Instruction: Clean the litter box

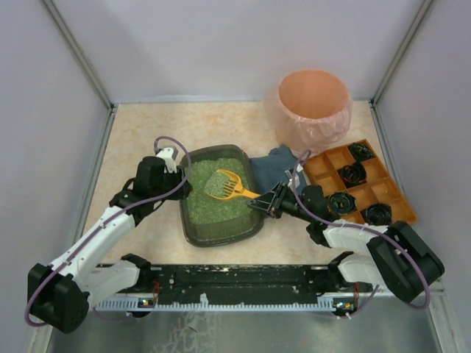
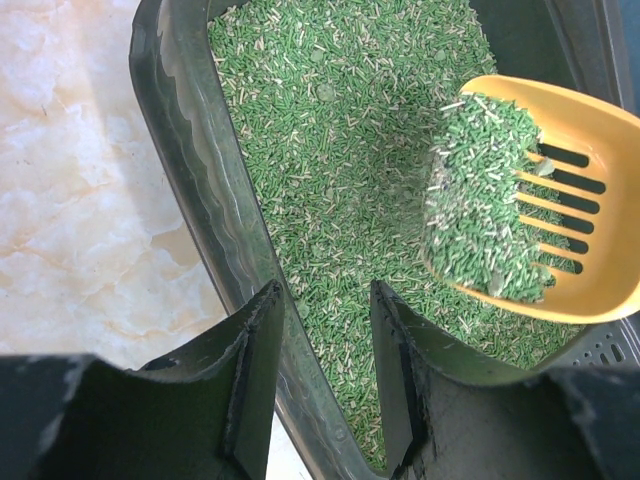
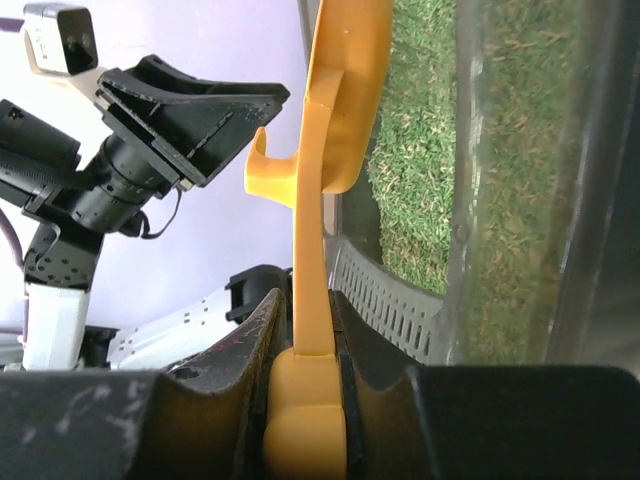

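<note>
The litter box (image 1: 221, 239) is a dark tray of green litter in the middle of the table. My left gripper (image 1: 185, 187) is at its left rim (image 2: 190, 150), one finger outside the wall and one inside over the litter, part open. My right gripper (image 1: 259, 204) is at the box's right side, shut on the handle of a yellow slotted scoop (image 1: 224, 184). The scoop (image 2: 590, 200) hangs tilted above the litter with a heap of green pellets (image 2: 480, 190) and a pale clump in it. In the right wrist view the scoop handle (image 3: 310, 200) stands upright between my fingers (image 3: 305, 300), beside the box wall (image 3: 500, 200).
A round pink-lined bin (image 1: 313, 103) stands at the back right. An orange compartmented tray (image 1: 390, 198) holding black round pieces (image 1: 352, 173) lies beyond my right arm. A blue cloth (image 1: 276, 165) lies between the box and the bin. Enclosure walls rise on three sides.
</note>
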